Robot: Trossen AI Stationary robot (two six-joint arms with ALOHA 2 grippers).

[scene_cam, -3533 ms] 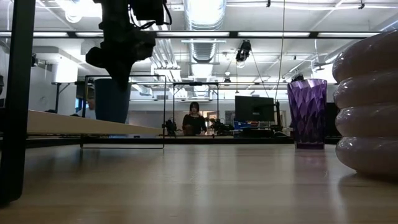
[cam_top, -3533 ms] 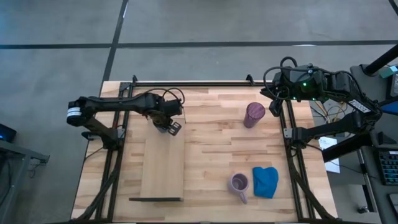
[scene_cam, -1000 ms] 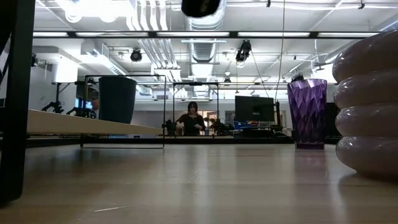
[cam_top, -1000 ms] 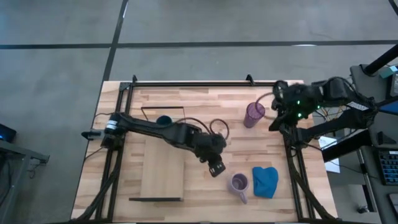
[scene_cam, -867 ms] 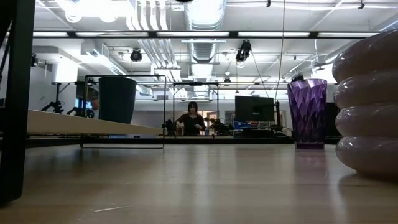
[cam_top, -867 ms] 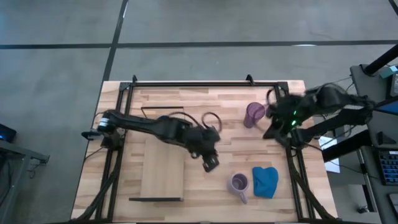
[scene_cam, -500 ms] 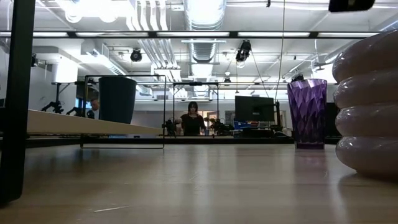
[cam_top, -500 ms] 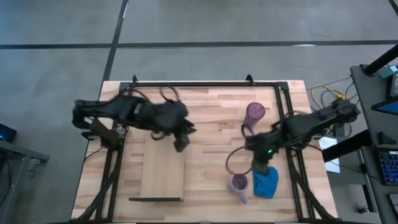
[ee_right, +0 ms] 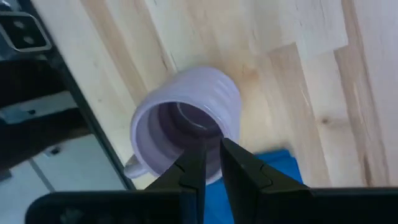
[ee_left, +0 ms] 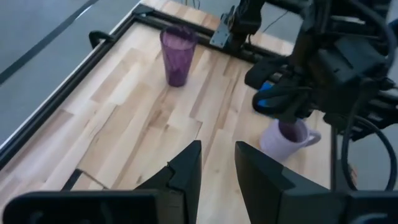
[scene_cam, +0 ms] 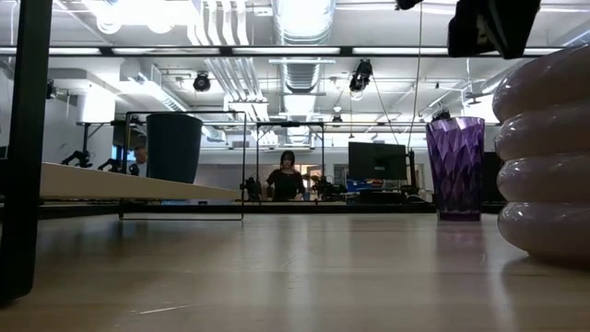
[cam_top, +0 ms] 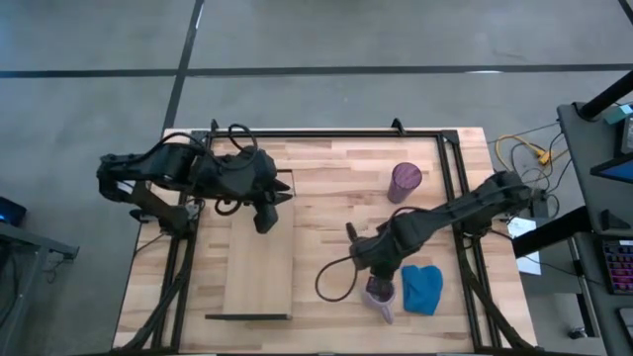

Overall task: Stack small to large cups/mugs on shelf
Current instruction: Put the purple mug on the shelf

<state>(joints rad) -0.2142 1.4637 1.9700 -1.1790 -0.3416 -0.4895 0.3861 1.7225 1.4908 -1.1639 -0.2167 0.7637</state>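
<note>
The pale lilac mug [cam_top: 380, 293] stands upright on the table near the front, handle toward the near edge. My right gripper [ee_right: 212, 144] hangs just over its rim [ee_right: 231, 118], fingers a narrow gap apart, and also shows in the high view [cam_top: 378, 277]. The dark purple tumbler [cam_top: 405, 181] stands at the far right. The small dark blue cup [scene_cam: 173, 148] stands on the shelf [cam_top: 259, 272]; in the high view my left arm hides it. My left gripper [cam_top: 265, 218] is slightly open and empty over the shelf's far end. My right gripper points down at the mug's rim on the side next to the blue cloth [ee_right: 231, 118]. I cannot tell whether the fingertips [ee_right: 200, 155] touch it. The mug stands on the table.
A bright blue cloth [cam_top: 422, 289] lies right beside the mug. A loop of cable [cam_top: 331, 282] hangs from the right arm over the table's middle. Dark metal rails [cam_top: 326, 132] frame the tabletop. A person [scene_cam: 288, 175] shows far behind the table.
My right gripper has swung from the far right edge by the tumbler toward the near edge and down over the lilac mug. My left gripper has drawn back from the table's middle toward the far left, over the shelf's far end. The cups have not moved.
</note>
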